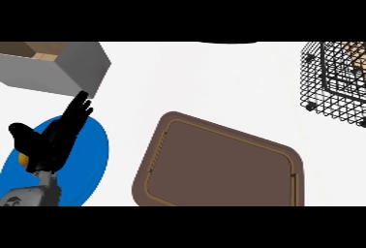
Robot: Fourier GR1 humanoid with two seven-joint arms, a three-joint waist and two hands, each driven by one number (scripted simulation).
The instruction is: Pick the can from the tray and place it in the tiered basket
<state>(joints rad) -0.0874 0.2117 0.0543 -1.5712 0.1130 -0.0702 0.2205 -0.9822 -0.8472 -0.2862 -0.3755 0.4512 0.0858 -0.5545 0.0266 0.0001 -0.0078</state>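
One set of fingers (77, 109), straight and held close together, pointing up the view toward the lower corner of a grey box (53, 68); tips just short of that corner, whether touching or apart hard to tell. Thumb (22, 131) spread wide to the view's left. Nothing curled round, nothing pinched: left hand (46, 145) fully open, holding nothing. Beneath the palm, a blue plate (89, 160) on the white counter (214, 82), with the grey forearm (32, 193) rising from the lower edge across it. Small yellow patch (22, 160) just beside the wrist, too little showing to name. Near the plate's right, a brown tray (221, 164), rounded corners, turned at a slant, only its bare floor and rim showing. Well apart, at the upper right, a black wire tiered basket (336, 92), partly cut by the edge. Something tan (350, 48) inside its upper part; cannot tell whether that is the can.
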